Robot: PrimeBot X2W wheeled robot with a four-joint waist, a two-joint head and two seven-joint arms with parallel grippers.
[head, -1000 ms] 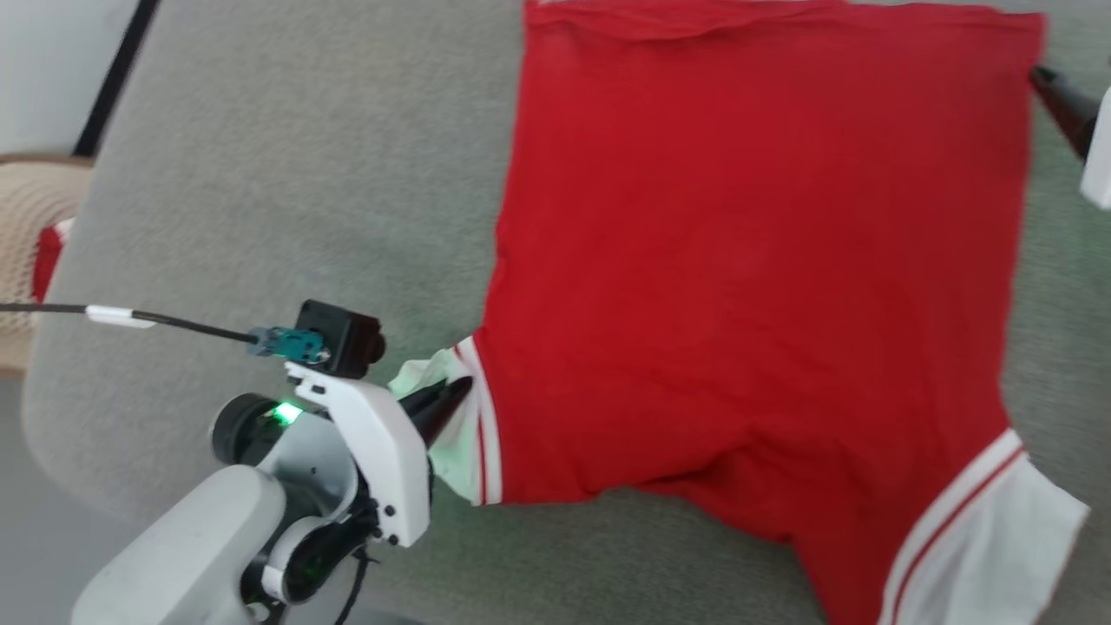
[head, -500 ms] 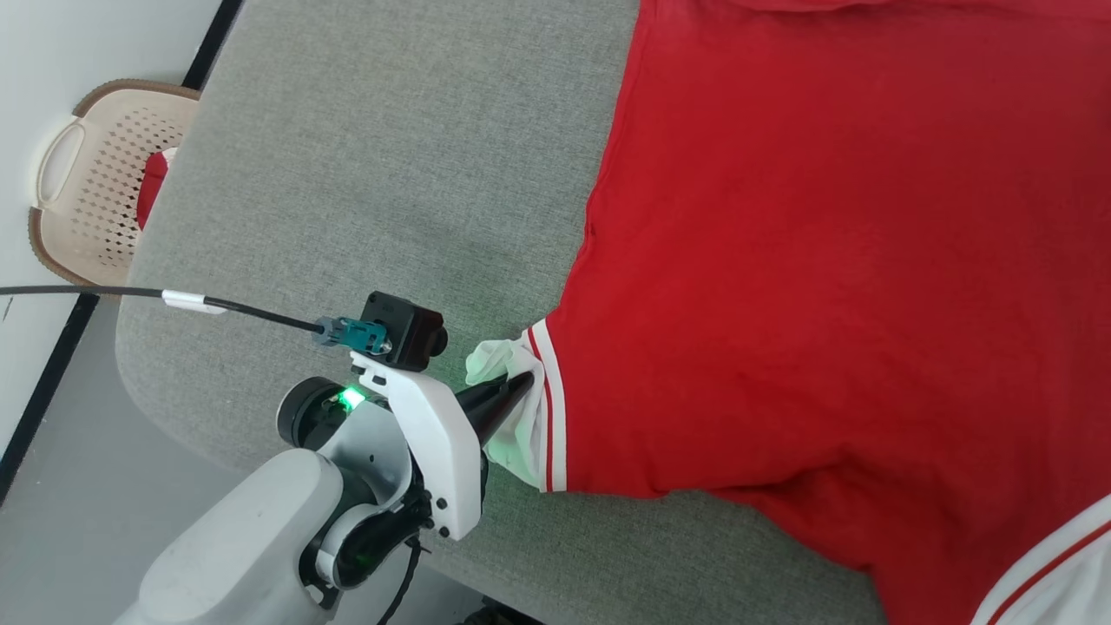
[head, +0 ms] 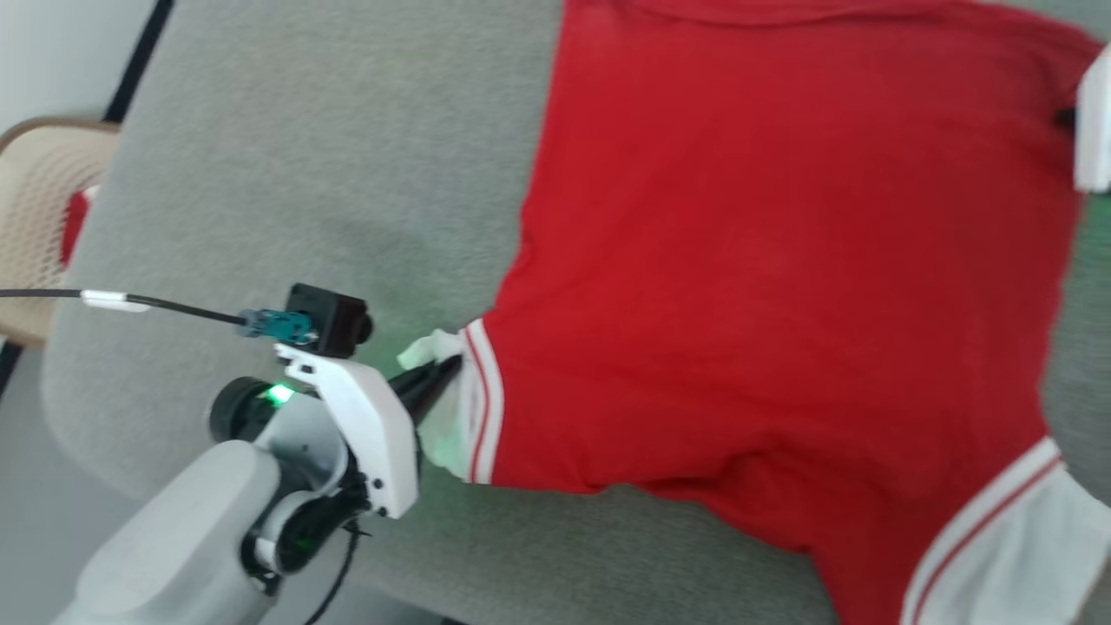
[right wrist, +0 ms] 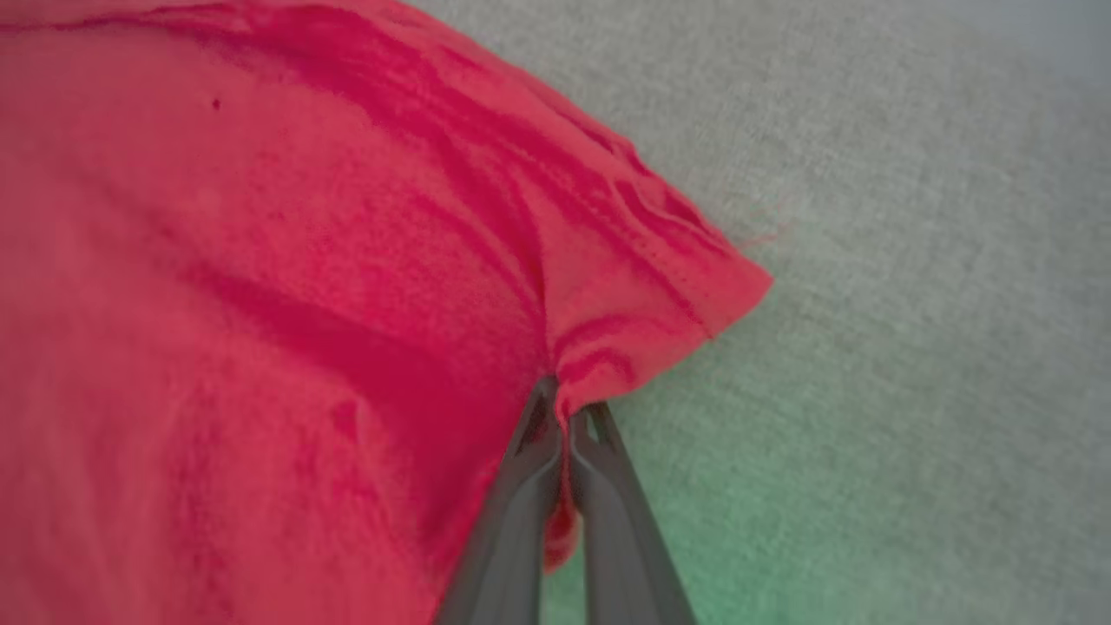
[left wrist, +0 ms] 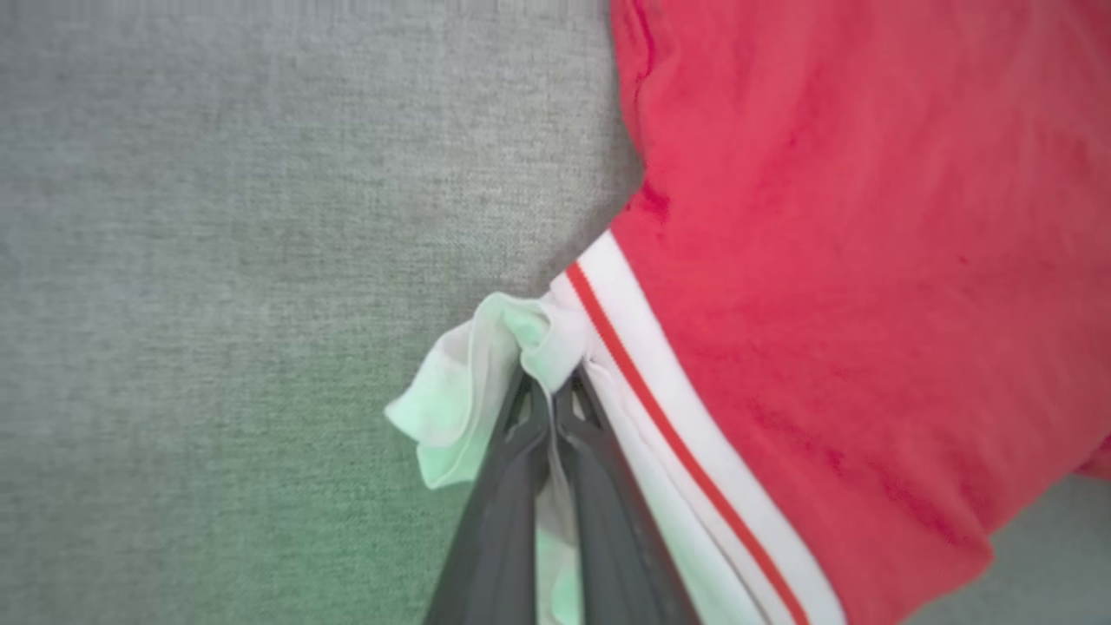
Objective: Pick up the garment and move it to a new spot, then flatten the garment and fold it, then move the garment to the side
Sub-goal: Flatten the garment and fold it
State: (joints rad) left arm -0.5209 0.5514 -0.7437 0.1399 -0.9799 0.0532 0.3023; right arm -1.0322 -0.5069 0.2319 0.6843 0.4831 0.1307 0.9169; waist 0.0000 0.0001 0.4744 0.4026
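Nothing legible anywhere, not even on the T-shirt (head: 764, 260): no lettering, brand, number or sign to be read.

A beige perforated basket (head: 30, 260) sits beside the grey upholstered surface (head: 304, 174).

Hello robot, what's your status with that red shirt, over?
Left gripper shut on garment, white sleeve. Right gripper shut on its red corner. Shirt lies spread on grey cushion. Basket far left, apart.
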